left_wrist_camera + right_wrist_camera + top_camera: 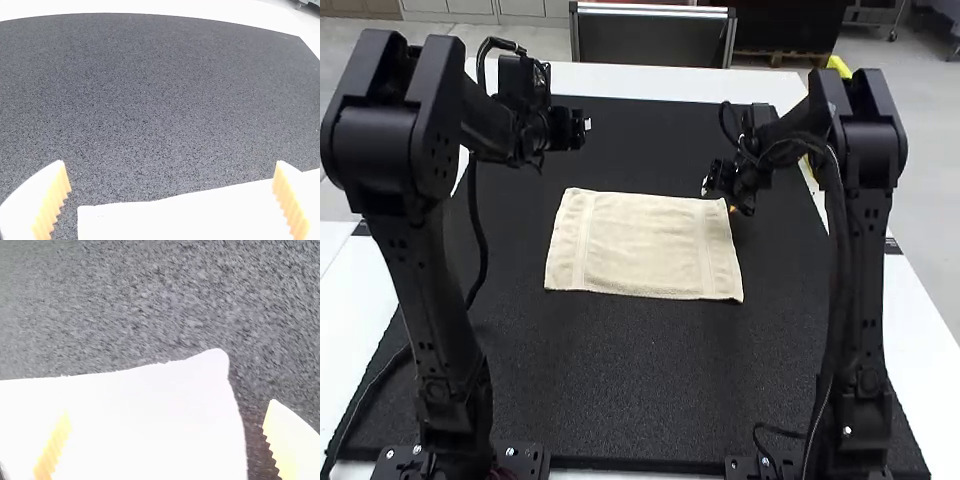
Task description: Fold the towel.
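From where I stand, the cream towel (645, 245) lies spread out in a single, roughly rectangular piece on the black mat (640, 370). It looks soft and napped, with gentle wrinkles across its middle and a smoother woven band running parallel to each short end. The mat stretches around the towel on all sides, finely grained and rough like grit. Farther out from the towel, smooth white tabletop (630, 78) borders the mat.

The left gripper (587, 124) hangs beyond the towel's far left corner, over the mat. In its own wrist view, the left gripper (170, 162) is released, its white fingers wide apart and their ribbed orange pads (52, 202) facing each other, with nothing clasped. A squared towel corner shows there, and a nearly straight edge leads off from it.

The right gripper (718, 199) is right by the towel's far right corner. Its wrist view shows the right gripper (169, 407) parted too, with a blunt, rounded towel corner in line with the gap and no cloth pinched. One ribbed pad appears against the pale cloth, the other against the mat beside it.

The arms, left (430, 300) and right (865, 290), are hard black housings with rounded joints, standing on either side of the towel.
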`<control>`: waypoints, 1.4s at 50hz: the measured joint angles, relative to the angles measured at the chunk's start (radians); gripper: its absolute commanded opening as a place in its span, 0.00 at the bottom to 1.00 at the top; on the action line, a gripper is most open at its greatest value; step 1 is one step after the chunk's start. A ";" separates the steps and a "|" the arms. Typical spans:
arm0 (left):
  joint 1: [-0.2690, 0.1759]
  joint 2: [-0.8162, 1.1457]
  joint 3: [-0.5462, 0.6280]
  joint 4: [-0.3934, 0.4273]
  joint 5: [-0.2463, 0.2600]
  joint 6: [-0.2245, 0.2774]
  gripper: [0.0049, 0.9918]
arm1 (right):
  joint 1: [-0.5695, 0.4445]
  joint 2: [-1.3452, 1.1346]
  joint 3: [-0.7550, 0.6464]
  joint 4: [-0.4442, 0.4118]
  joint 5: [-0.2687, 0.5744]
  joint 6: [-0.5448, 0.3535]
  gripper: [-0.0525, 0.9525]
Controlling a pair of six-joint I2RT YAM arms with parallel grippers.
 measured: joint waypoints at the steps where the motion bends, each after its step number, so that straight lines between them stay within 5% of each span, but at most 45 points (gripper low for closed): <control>1: 0.000 0.000 0.000 0.000 0.000 0.000 0.97 | 0.000 0.001 0.003 0.001 -0.006 0.004 0.94; 27: 0.000 0.000 0.000 0.000 0.000 0.000 0.96 | 0.000 0.012 0.018 -0.002 -0.124 0.097 0.93; 37: 0.000 0.000 0.000 0.001 0.000 0.000 0.97 | -0.006 0.012 0.017 -0.015 -0.129 0.098 0.81; 56: 0.000 0.000 0.000 0.001 0.000 0.000 0.97 | -0.024 0.012 0.018 -0.026 -0.117 0.106 0.42; 62: 0.000 0.000 0.000 0.000 0.000 0.000 0.96 | -0.024 0.012 0.018 -0.026 -0.111 0.108 0.43; 70: 0.000 0.000 0.000 0.000 0.000 0.000 0.97 | -0.024 0.012 0.017 -0.026 -0.106 0.109 0.63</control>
